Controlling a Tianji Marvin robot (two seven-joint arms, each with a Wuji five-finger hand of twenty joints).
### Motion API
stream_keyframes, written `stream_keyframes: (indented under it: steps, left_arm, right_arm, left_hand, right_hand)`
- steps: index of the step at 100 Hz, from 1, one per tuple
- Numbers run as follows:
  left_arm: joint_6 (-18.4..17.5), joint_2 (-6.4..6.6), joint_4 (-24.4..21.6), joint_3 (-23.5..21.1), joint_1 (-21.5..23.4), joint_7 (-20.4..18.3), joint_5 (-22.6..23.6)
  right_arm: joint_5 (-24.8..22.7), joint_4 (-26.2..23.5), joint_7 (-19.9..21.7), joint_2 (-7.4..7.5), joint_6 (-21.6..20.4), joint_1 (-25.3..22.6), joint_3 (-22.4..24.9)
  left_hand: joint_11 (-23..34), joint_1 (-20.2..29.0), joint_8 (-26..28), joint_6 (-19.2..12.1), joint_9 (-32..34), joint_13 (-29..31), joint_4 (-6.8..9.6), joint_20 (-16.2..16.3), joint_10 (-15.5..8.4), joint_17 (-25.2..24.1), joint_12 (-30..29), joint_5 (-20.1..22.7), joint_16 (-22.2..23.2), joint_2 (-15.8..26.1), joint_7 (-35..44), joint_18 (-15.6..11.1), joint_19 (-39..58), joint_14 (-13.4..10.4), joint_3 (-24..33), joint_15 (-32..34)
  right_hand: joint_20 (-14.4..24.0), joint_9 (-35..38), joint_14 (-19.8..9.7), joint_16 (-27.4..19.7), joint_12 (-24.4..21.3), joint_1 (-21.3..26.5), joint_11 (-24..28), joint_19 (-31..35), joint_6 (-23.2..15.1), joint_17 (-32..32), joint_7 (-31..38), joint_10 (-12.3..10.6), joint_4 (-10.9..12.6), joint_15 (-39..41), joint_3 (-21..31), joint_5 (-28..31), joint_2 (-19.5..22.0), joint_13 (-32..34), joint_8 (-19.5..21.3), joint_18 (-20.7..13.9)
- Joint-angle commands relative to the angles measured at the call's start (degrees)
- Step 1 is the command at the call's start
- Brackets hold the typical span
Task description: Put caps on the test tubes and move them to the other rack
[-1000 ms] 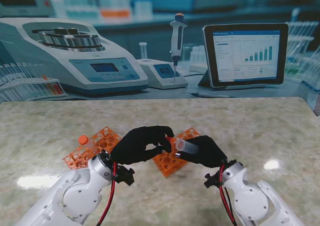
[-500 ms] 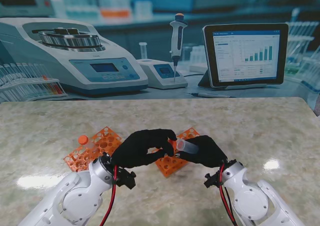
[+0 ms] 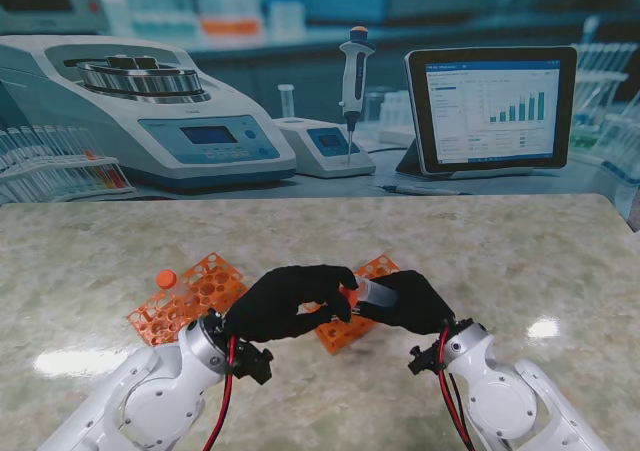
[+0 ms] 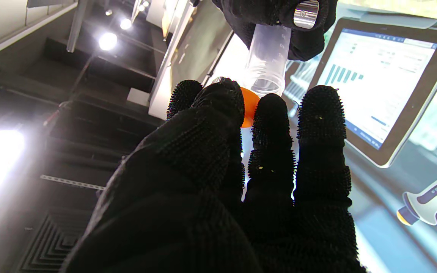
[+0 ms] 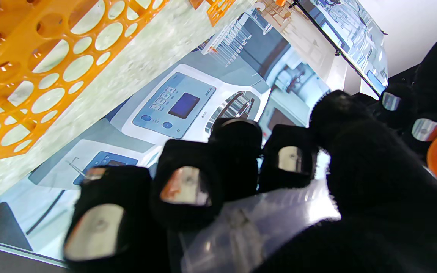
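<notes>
Left hand (image 3: 285, 303) presses orange cap (image 4: 249, 107) onto tube (image 4: 267, 60).

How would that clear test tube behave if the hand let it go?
The test tube looks like thin clear plastic and empty, so probably light. Its round smooth wall would likely roll on the table, and may slip in the right hand.

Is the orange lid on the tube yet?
Not yet. The left hand holds the cap right at the open mouth of the tube, gripped by the right hand.
</notes>
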Motion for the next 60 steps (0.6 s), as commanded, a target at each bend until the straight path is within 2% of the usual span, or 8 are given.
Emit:
stream_keyframes:
  steps: [1, 60]
  left_arm:
    - [0.12, 0.06, -0.12, 0.45, -0.18, -0.26, -0.28]
    - [2.22, -0.25, 2.51, 3.37, -2.95, -0.31, -2.0]
  right_arm:
    - [0.13, 0.12, 0.12, -0.1, 0.22, -0.29, -0.18]
    - [0.14, 0.2, 0.08, -0.1, -0.03, -0.38, -0.09]
  left_hand:
    - [3.38, 5.58, 0.83, 2.11, 1.22, -0.26, 1.05, 0.66, 1.11, 0.03, 3.16, 0.45, 1.03, 1.72, -0.02, -0.11, -1.04, -1.73, 3.75, -0.92]
    - [3.36, 5.58, 0.96, 2.11, 1.27, -0.4, 1.08, 0.78, 1.0, -0.1, 3.31, 0.52, 1.18, 1.67, 0.08, -0.09, -1.14, -1.7, 3.84, -0.79]
  right_hand:
    - [0.22, 1.51, -1.91, 1.81, 0.15, 1.56, 0.42, 6.94, -3.88, 1.38, 2.93, 0.83, 0.8, 4.15, 1.4, 2.24, 1.43, 0.31, 3.42, -1.73]
    - [0.22, 1.47, -1.91, 1.81, 0.16, 1.58, 0.46, 6.94, -3.88, 1.38, 2.93, 0.88, 0.8, 4.15, 1.41, 2.24, 1.4, 0.31, 3.42, -1.73]
